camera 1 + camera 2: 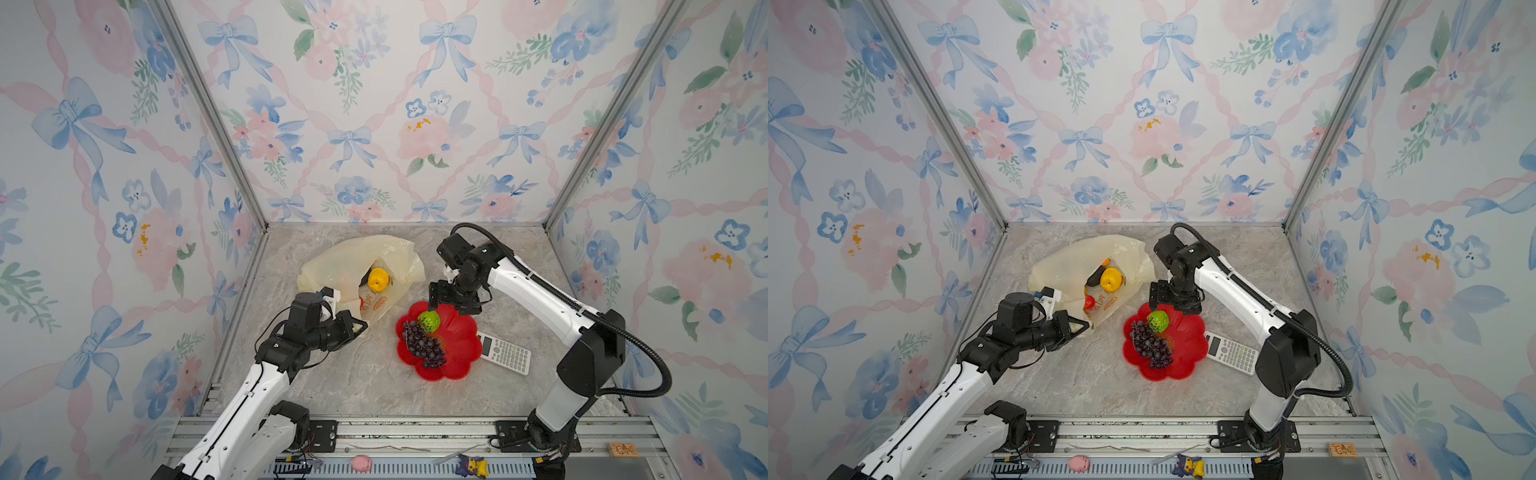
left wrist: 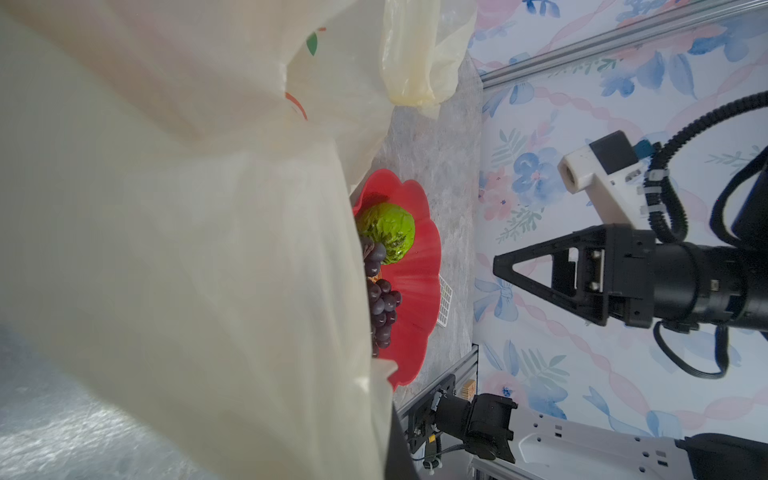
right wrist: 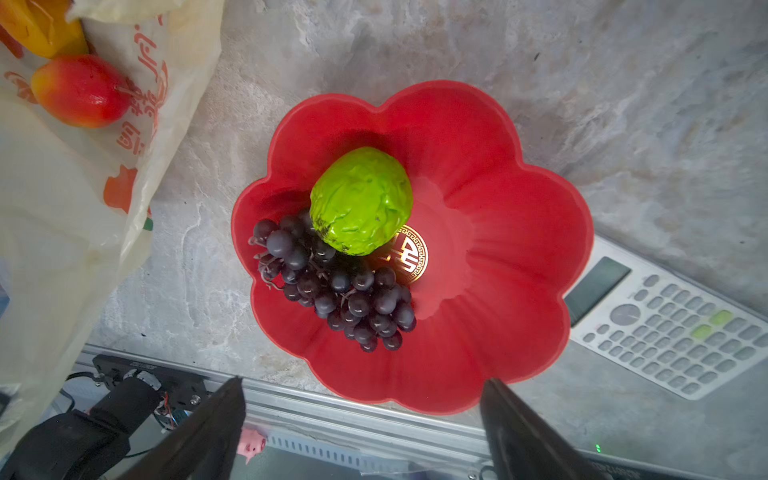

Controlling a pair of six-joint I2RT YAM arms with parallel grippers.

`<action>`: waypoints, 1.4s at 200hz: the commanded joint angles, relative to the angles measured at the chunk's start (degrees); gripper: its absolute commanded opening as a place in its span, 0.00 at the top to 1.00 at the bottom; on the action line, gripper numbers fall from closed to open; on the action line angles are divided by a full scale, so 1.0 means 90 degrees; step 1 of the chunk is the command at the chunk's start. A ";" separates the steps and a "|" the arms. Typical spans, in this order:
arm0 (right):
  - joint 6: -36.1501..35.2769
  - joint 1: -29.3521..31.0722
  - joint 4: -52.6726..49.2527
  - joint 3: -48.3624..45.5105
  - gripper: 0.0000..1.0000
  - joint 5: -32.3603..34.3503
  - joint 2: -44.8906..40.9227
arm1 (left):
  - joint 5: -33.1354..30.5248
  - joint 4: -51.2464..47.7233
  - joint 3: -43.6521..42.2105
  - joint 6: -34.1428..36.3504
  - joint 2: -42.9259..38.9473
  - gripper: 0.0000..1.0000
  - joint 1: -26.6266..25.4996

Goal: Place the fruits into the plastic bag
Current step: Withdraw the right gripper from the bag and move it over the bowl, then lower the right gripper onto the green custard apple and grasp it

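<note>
The left end effector [image 1: 355, 326] is clamped on the near rim of the plastic bag [image 1: 332, 262], whose mouth faces the red dish [image 1: 461, 345]. In the dish, the green ball [image 1: 429, 321] lies just below the right end effector [image 3: 365, 382], whose jaws are spread wide and empty. The grape bunch [image 1: 424, 347] stretches diagonally beside the ball. The right arm is nearer. The table [image 1: 353, 386] is grey marbled stone, inside floral walls [image 1: 374, 124].
</note>
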 commanded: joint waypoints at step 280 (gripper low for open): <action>0.0825 -0.0050 0.1593 -0.0822 0.13 -0.0178 0.1968 | 0.0218 -0.0082 -0.0483 -0.0107 -0.0407 1.00 0.0047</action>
